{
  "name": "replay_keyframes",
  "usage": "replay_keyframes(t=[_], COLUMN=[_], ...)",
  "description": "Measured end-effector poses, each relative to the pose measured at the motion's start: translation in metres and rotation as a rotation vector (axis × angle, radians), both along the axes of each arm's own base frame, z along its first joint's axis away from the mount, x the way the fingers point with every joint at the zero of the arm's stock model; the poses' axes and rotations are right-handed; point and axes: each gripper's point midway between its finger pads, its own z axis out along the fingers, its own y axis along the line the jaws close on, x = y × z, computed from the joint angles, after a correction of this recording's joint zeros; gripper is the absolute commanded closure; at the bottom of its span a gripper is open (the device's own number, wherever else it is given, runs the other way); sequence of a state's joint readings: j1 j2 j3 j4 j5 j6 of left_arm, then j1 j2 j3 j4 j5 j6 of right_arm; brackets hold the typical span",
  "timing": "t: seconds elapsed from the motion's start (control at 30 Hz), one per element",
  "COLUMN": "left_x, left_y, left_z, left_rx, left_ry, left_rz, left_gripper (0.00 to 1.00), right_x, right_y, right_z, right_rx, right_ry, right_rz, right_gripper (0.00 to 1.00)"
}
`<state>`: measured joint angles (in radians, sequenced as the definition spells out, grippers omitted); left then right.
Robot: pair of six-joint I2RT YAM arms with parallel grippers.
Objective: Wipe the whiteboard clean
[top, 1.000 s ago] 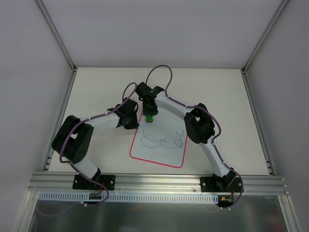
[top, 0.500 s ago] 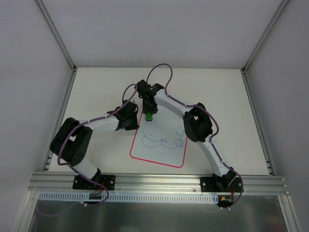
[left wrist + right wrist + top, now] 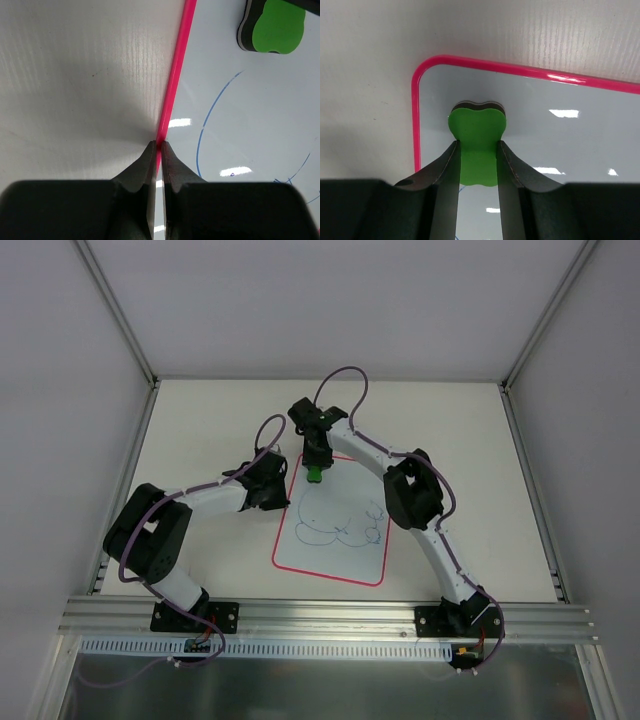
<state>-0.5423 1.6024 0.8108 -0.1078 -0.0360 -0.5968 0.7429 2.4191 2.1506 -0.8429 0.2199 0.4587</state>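
The whiteboard point(image 3: 335, 535), white with a pink border and blue scribbles, lies flat on the table. My left gripper point(image 3: 278, 502) is shut on the board's left pink edge point(image 3: 170, 100); in the left wrist view its jaws pinch the border at the tip point(image 3: 159, 146). My right gripper point(image 3: 314, 468) is shut on the green eraser point(image 3: 314, 474) and holds it on the board near its far left corner. In the right wrist view the eraser point(image 3: 477, 137) sits between the fingers, pressed on the white surface point(image 3: 560, 145). The eraser also shows in the left wrist view point(image 3: 272, 25).
The cream table point(image 3: 200, 430) is bounded by metal rails at left point(image 3: 130, 470) and right point(image 3: 525, 480). A metal rail point(image 3: 330, 612) holding the arm bases runs along the near edge.
My right gripper has carried the eraser up the board toward its far left corner. The board has shifted slightly right. My left gripper stays on the board's left edge.
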Motion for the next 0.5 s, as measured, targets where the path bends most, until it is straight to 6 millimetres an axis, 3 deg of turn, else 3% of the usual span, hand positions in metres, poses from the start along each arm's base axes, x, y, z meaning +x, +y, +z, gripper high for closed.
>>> replay_keyframes(t=[0.3, 0.5], left_x=[-0.001, -0.001], left_y=[-0.002, -0.001], left_z=[0.001, 0.000], left_rx=[-0.007, -0.006], left_ry=[0.006, 0.015], left_rz=[0.010, 0.015], left_gripper=[1.00, 1.00], right_x=[-0.009, -0.051], right_y=[0.007, 0.017], right_z=[-0.002, -0.003], right_rx=[-0.047, -0.032], right_ry=[-0.033, -0.028], right_rz=[0.074, 0.148], right_gripper=[1.00, 1.00])
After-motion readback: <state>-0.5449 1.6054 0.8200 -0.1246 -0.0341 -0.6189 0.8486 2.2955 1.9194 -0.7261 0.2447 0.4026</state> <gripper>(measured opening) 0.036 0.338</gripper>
